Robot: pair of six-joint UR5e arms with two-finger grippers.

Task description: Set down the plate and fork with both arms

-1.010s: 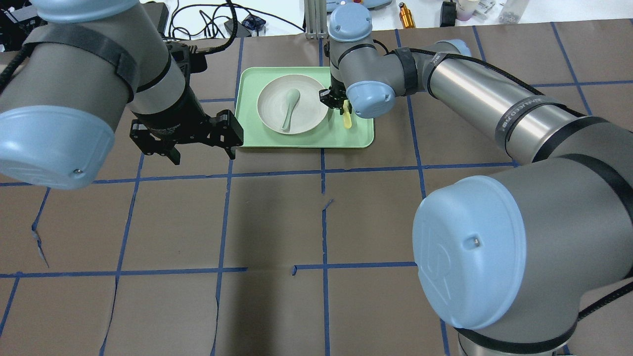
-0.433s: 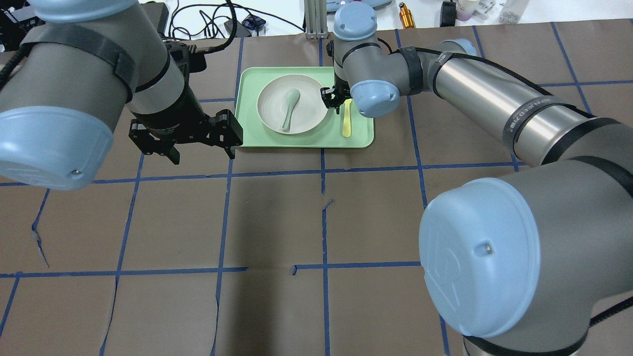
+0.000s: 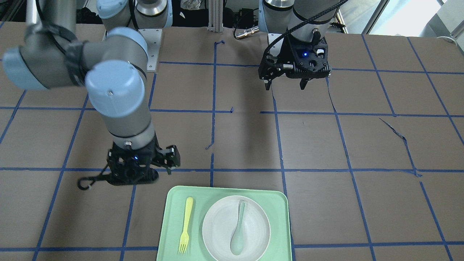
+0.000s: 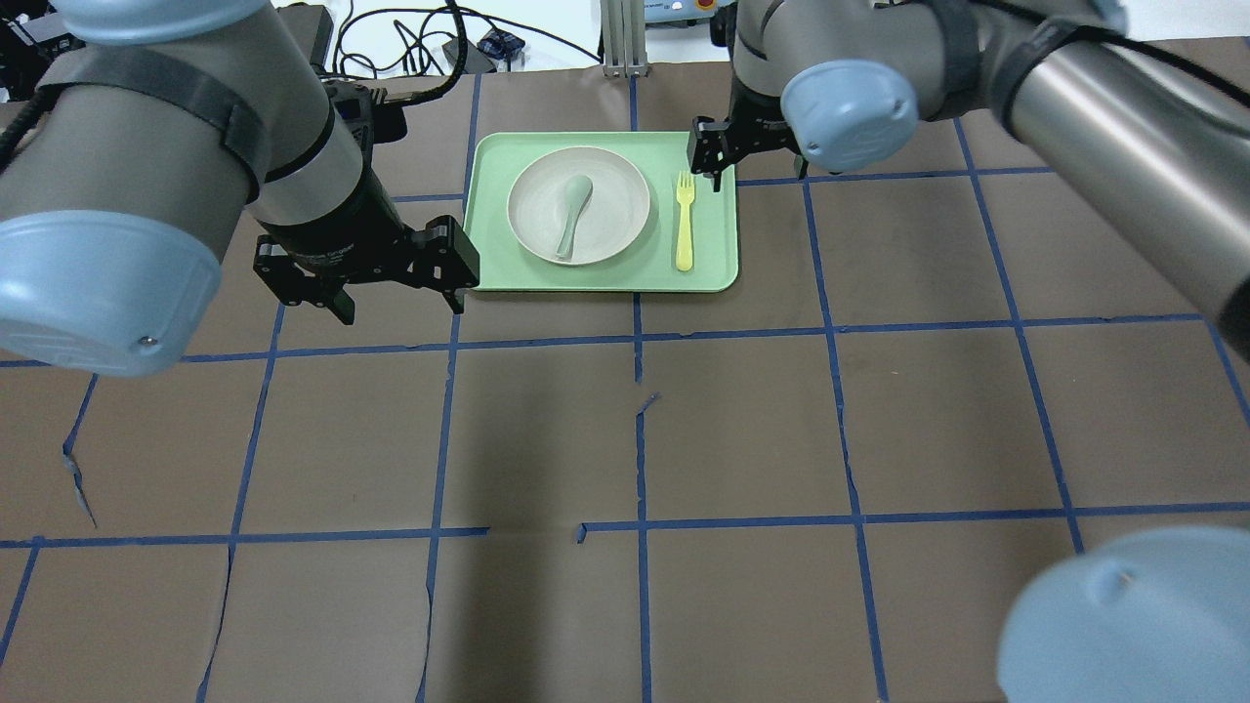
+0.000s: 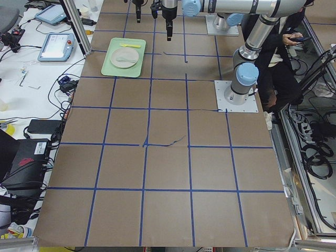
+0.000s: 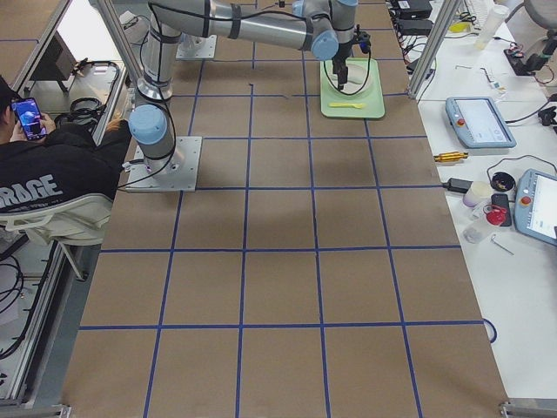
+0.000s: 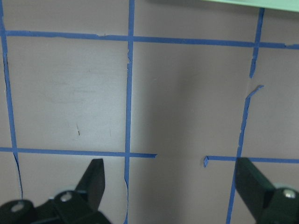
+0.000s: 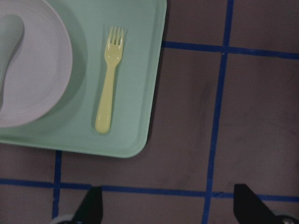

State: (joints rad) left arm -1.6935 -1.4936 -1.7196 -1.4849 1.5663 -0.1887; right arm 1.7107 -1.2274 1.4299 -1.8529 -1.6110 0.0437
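Observation:
The white plate (image 4: 613, 195) lies on the mint-green tray (image 4: 713, 268) and holds a pale spoon (image 4: 571, 210). The yellow fork (image 4: 686, 220) lies free on the tray right of the plate, tines pointing away from me. My right gripper (image 4: 757, 174) is open and empty, raised beside the tray's near right corner. Its wrist view shows the fork (image 8: 110, 86), plate (image 8: 37, 70) and tray (image 8: 135, 130) below the open fingers (image 8: 91, 205). My left gripper (image 4: 400, 308) is open and empty, left of the tray, over bare table (image 7: 170, 186). The front view shows the fork (image 3: 186, 224), plate (image 3: 217, 228) and both grippers (image 3: 137, 168) (image 3: 285, 86).
Brown paper with blue tape lines covers the table. Cables and small devices (image 4: 420, 39) and an aluminium post (image 4: 615, 39) stand beyond the far edge. A seated person (image 6: 52, 174) is beside the robot base. Teach pendants (image 6: 474, 122) lie on a side bench.
My right gripper has left the fork lying on the tray and moved up and away to the tray's near right corner. The left arm has not moved.

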